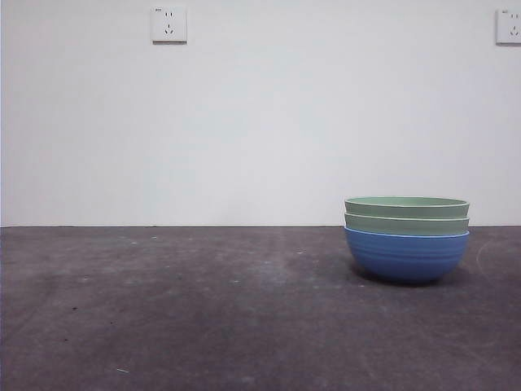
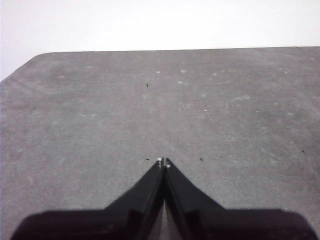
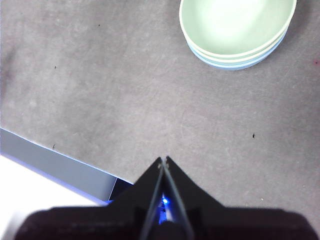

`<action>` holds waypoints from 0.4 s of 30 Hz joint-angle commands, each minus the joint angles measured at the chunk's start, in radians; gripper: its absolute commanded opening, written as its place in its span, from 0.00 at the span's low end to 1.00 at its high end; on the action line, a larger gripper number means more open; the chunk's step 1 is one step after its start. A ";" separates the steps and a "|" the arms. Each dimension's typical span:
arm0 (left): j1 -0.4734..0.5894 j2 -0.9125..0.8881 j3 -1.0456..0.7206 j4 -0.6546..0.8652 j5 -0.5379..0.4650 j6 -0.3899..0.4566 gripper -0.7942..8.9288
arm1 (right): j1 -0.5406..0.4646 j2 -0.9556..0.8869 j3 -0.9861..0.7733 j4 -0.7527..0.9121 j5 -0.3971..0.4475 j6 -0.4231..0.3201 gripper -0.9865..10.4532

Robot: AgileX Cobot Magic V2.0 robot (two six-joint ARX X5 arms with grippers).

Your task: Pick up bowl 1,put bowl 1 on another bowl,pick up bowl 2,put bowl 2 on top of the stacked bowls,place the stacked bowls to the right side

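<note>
The stacked bowls stand on the right part of the table in the front view: the blue bowl (image 1: pixel 406 257) at the bottom, a pale green bowl (image 1: pixel 406 224) nested in it and a second pale green bowl (image 1: pixel 406 206) on top. The right wrist view shows the same stack from above, the top green bowl (image 3: pixel 235 25) over the blue rim (image 3: pixel 227 66). My right gripper (image 3: pixel 163 160) is shut and empty, well apart from the stack. My left gripper (image 2: pixel 163 161) is shut over bare table, holding nothing. Neither arm shows in the front view.
A dark grey table (image 1: pixel 203 309) runs to a white wall with two sockets (image 1: pixel 168 24). In the right wrist view the table's edge (image 3: pixel 60 167) lies close to the gripper. The left wrist view shows the table's rounded far corner (image 2: pixel 35 57).
</note>
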 commanded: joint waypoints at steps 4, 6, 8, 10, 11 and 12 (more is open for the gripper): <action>0.003 -0.003 -0.014 0.000 -0.002 -0.010 0.08 | 0.000 -0.002 -0.010 0.005 0.002 -0.005 0.09; 0.003 -0.003 -0.014 0.000 -0.002 -0.010 0.08 | 0.000 -0.002 -0.010 0.005 0.002 -0.005 0.09; 0.003 -0.003 -0.014 0.000 -0.002 -0.010 0.08 | 0.000 -0.002 -0.010 0.005 0.002 -0.005 0.09; 0.003 -0.003 -0.014 0.000 -0.002 -0.010 0.08 | -0.002 -0.008 -0.010 0.013 0.007 -0.035 0.09; 0.003 -0.003 -0.014 0.000 -0.002 -0.010 0.08 | -0.011 -0.023 -0.010 0.025 0.031 -0.071 0.09; 0.003 -0.003 -0.014 0.000 -0.002 -0.010 0.08 | -0.020 -0.037 -0.011 0.042 0.053 -0.082 0.09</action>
